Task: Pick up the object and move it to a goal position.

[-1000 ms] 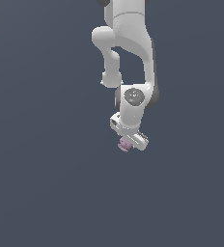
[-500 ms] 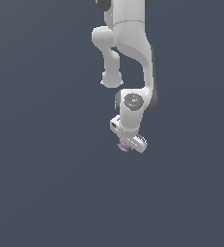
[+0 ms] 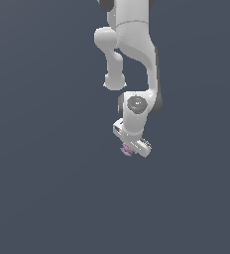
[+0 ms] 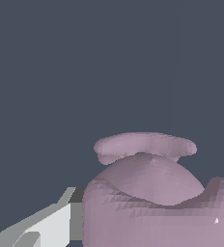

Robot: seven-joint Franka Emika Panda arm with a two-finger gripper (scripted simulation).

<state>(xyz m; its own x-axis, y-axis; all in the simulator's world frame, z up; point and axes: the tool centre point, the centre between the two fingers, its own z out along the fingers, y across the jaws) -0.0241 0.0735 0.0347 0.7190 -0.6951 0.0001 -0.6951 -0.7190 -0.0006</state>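
The object (image 3: 125, 149) is a small lumpy mauve thing. In the exterior view it sits right at the tip of my white gripper (image 3: 130, 150), which points downward from the arm and mostly hides it. In the wrist view the object (image 4: 152, 193) fills the space close to the camera, with a rounded body and a flat lip on it. One grey-white finger (image 4: 46, 227) presses against its side, and the other finger is hidden behind it. The gripper looks shut on the object.
A plain dark grey-blue ground (image 3: 47, 198) surrounds the arm in both views. The white arm (image 3: 134, 44) comes down from the exterior view's top. No other objects, edges or goal marker show.
The gripper has barely moved, and the object has stayed at its tip throughout.
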